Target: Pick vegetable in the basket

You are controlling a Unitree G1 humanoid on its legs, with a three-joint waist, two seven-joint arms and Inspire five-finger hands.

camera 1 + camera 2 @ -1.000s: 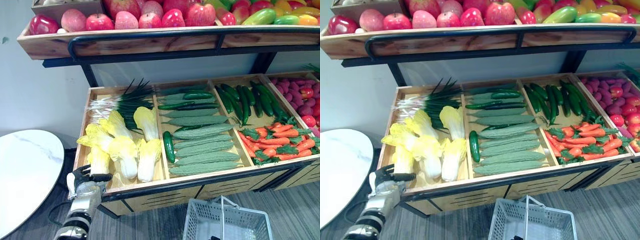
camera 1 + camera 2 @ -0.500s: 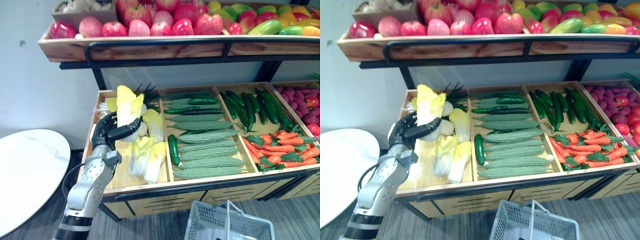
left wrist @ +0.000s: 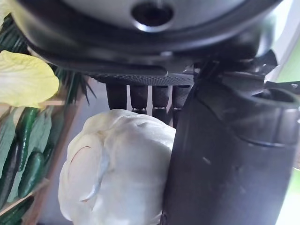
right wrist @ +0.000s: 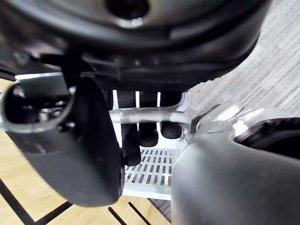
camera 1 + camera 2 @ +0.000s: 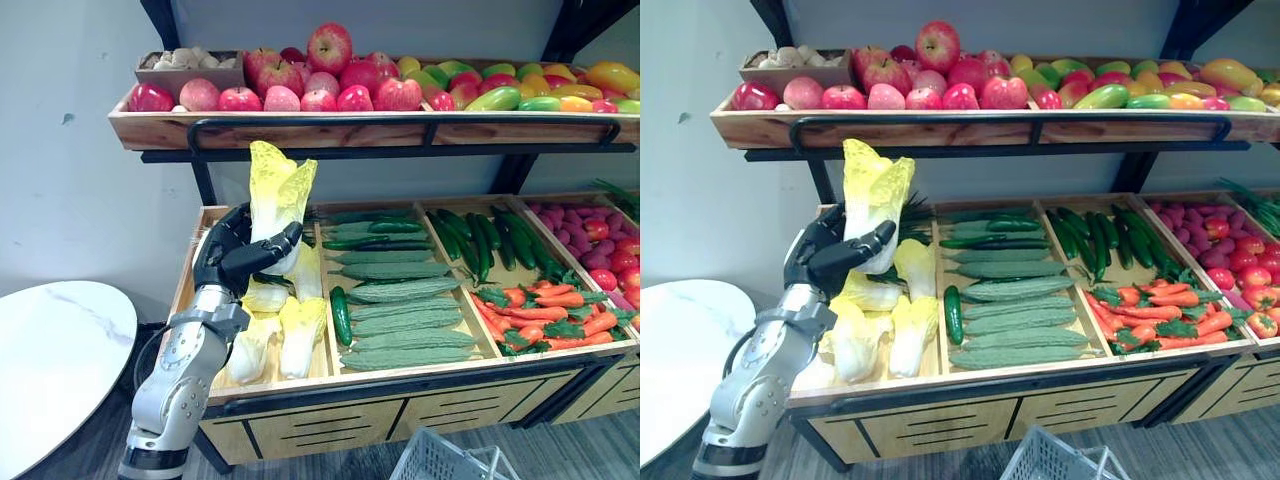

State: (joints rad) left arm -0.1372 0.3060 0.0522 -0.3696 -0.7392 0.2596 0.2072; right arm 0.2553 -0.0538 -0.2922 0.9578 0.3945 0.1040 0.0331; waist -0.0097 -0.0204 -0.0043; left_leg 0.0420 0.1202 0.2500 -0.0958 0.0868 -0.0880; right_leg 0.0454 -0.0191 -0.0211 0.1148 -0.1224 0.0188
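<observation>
- The cabbage [image 5: 278, 195] is in the left hand [image 5: 232, 262], held upright in the air above the left compartment of the wooden stand [image 5: 300, 375]. Its yellow leaves point up and reach the height of the upper shelf [image 5: 300, 128].
- The left hand is closed around the white lower part of the cabbage. In the left wrist view the fingers [image 3: 140, 96] curl behind the pale base and the thumb [image 3: 220, 154] presses it from the other side.
- Under the held cabbage, more cabbages [image 5: 285, 325] lie in the same compartment.
- The next compartment has pale green gourds [image 5: 400, 325] and one dark cucumber [image 5: 341, 315] along its left edge.
- Further right are dark cucumbers [image 5: 480, 240] and, in front of them, carrots [image 5: 545, 315].
- Apples [image 5: 320, 80] fill the left part of the upper shelf.
- A round white table [image 5: 55, 350] stands to the left of the stand.
- The right hand [image 4: 70, 140] is closed around the handle [image 4: 150, 115] of the basket [image 5: 445, 465], which is on the floor side, in front of the stand.
</observation>
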